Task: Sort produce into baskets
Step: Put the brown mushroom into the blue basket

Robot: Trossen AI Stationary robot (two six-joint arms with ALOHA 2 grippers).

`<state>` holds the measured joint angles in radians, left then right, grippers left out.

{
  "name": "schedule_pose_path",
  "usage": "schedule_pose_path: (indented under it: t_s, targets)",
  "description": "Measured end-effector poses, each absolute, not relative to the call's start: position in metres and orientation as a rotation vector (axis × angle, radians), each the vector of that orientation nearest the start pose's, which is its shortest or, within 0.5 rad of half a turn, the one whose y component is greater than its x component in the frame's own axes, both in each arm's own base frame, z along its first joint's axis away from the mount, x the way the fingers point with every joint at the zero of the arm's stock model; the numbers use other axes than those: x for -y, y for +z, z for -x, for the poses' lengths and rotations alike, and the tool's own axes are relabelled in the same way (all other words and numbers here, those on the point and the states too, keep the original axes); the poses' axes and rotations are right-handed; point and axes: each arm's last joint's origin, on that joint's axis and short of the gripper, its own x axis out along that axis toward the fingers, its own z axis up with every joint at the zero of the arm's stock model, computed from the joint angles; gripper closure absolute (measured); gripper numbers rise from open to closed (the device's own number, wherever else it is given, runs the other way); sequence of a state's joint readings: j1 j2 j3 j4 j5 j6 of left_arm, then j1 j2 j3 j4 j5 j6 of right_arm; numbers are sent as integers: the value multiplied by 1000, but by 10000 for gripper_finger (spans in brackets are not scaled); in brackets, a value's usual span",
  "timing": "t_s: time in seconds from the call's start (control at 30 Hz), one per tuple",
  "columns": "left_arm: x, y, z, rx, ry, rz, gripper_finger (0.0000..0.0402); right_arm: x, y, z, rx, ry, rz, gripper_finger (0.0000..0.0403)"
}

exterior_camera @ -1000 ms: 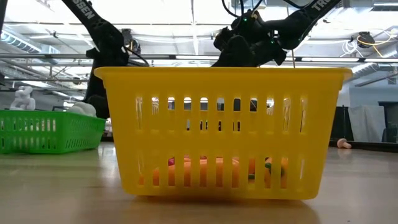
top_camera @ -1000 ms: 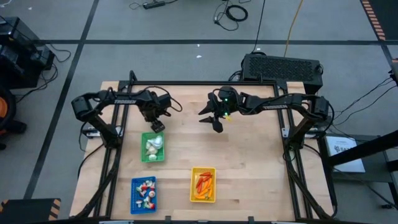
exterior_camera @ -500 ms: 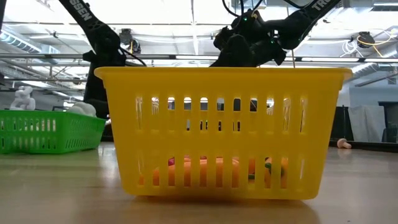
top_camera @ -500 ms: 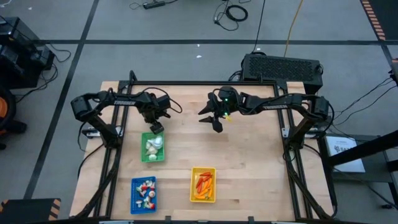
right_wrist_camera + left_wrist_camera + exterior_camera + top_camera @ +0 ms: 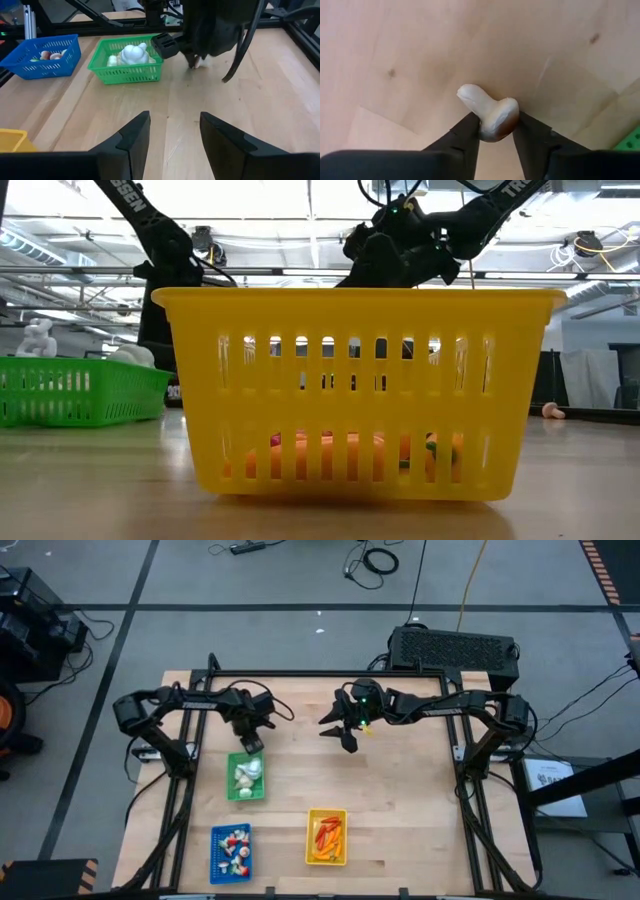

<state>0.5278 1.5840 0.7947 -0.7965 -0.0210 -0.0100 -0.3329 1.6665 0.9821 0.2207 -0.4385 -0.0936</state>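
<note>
Pale wooden table is seen beneath the left gripper, whose fingers are clamped on a small white mushroom-shaped piece with a browned edge, held just beside the green basket. The right gripper is spread, holding nothing, well apart.

White lettering is seen on the left arm and the right arm in the low view, but only fragments show and no word can be read.
</note>
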Motion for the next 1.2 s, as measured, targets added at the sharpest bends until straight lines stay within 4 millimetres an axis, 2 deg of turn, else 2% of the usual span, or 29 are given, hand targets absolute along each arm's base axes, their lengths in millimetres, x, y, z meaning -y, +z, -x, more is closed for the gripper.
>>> schedule_pose_path:
  t_s: [0.13,0.37,0.47,0.57,0.63,0.73,0.87,1.07,1.2]
  targets:
    - [-124,154,-210,-1458,462,374,301,104,214,-341,-440,125,-101,239]
    - [-122,187,-212,-1267,417,322,305,103,216,-342,-425,124,-111,239]
    - [-119,200,-215,-1146,325,349,306,100,217,-344,-404,133,-100,239]
    - [-114,213,-221,-990,153,361,306,92,216,-352,-361,168,-62,239]
    - [-111,219,-228,-892,49,355,306,85,213,-357,-334,207,36,238]
    - [-106,226,-238,-772,-59,332,306,75,208,-363,-292,276,293,238]
    - [-101,227,-246,-720,-158,334,306,62,212,-367,-197,331,589,238]
    - [-94,225,-252,-708,-234,341,306,51,219,-372,-140,239,771,239]
    - [-89,229,-257,-667,-254,316,306,50,218,-373,-164,201,804,238]
